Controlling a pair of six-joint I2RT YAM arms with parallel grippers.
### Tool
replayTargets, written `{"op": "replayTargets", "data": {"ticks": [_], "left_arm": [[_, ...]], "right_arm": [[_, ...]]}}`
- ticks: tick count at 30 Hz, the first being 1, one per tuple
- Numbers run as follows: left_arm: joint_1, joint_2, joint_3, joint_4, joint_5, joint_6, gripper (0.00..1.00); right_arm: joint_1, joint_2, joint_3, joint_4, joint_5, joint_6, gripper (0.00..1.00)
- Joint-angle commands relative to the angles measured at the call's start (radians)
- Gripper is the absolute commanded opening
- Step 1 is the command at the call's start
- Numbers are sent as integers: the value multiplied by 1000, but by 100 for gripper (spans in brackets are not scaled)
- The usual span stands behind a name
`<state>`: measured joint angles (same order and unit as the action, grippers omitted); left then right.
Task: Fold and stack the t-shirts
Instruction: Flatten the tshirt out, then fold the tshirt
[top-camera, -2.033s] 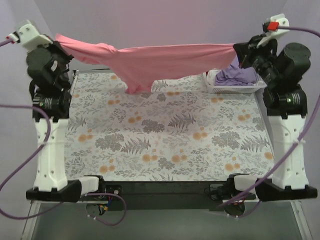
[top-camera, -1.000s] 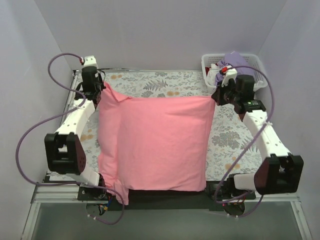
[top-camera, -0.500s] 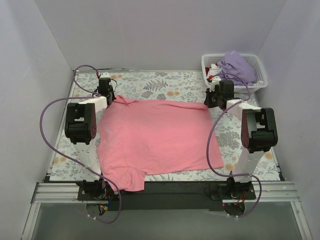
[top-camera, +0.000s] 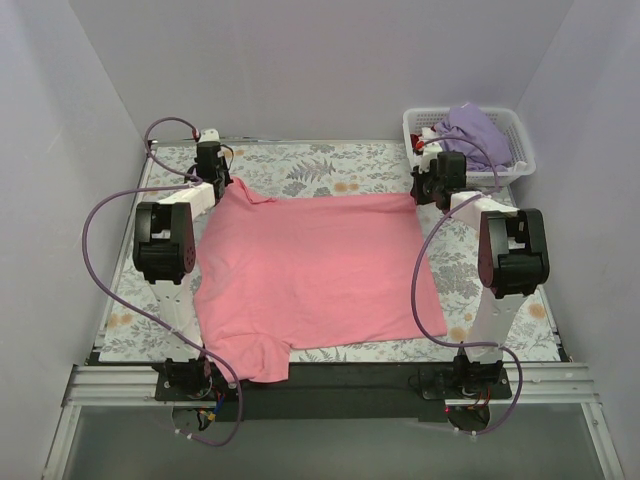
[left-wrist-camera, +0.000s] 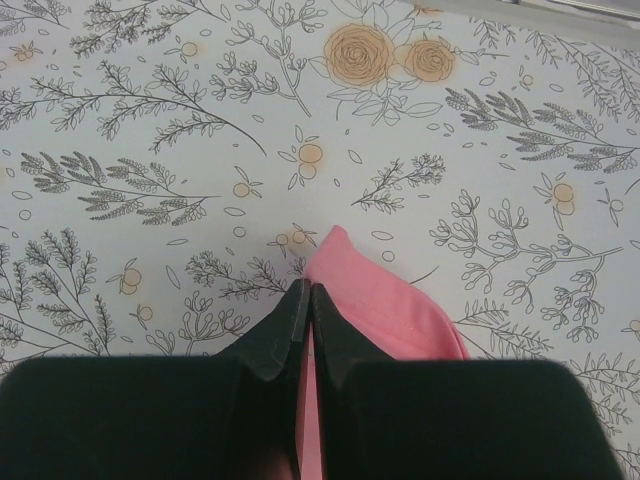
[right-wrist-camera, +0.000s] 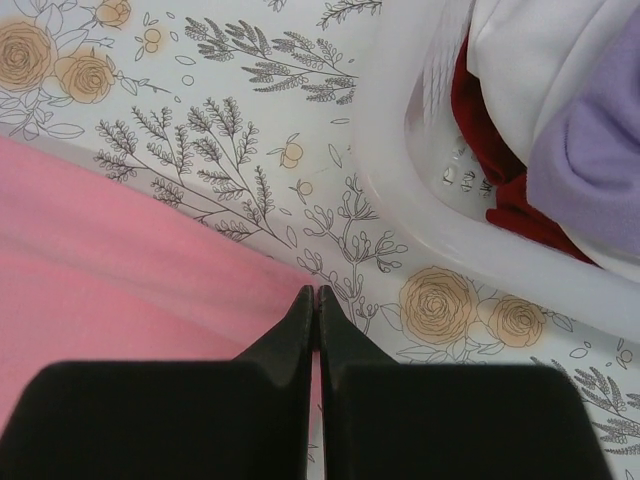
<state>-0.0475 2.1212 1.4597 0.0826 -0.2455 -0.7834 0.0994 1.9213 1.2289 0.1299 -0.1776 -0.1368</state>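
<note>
The salmon pink t-shirt lies spread flat on the floral tablecloth, only its near left corner hanging over the front edge. My left gripper is shut on its far left corner. My right gripper is shut on its far right corner. In both wrist views the black fingers pinch pink cloth low over the tablecloth. The lavender purple t-shirt lies bunched in the basket, and shows in the right wrist view.
The white lattice basket stands at the far right corner, close behind my right gripper; its rim shows in the right wrist view, with red and white cloth inside. Grey walls close in the table on three sides.
Both grippers carried the pink shirt from stretched in the air down onto the table, laid it flat, and have just drawn its far edge a little farther back and taut.
</note>
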Motion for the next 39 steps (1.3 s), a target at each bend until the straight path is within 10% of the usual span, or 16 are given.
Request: {"op": "replayTargets", "data": {"ticks": [1,39], "left_arm": [[6,3,36,-9,-2,3,0],[6,-406,-209,-306,8,-181,0]], "right_arm": [[-4,8,52,36,36,-23,1],[-7,-280,-239,2,53,16,1]]}}
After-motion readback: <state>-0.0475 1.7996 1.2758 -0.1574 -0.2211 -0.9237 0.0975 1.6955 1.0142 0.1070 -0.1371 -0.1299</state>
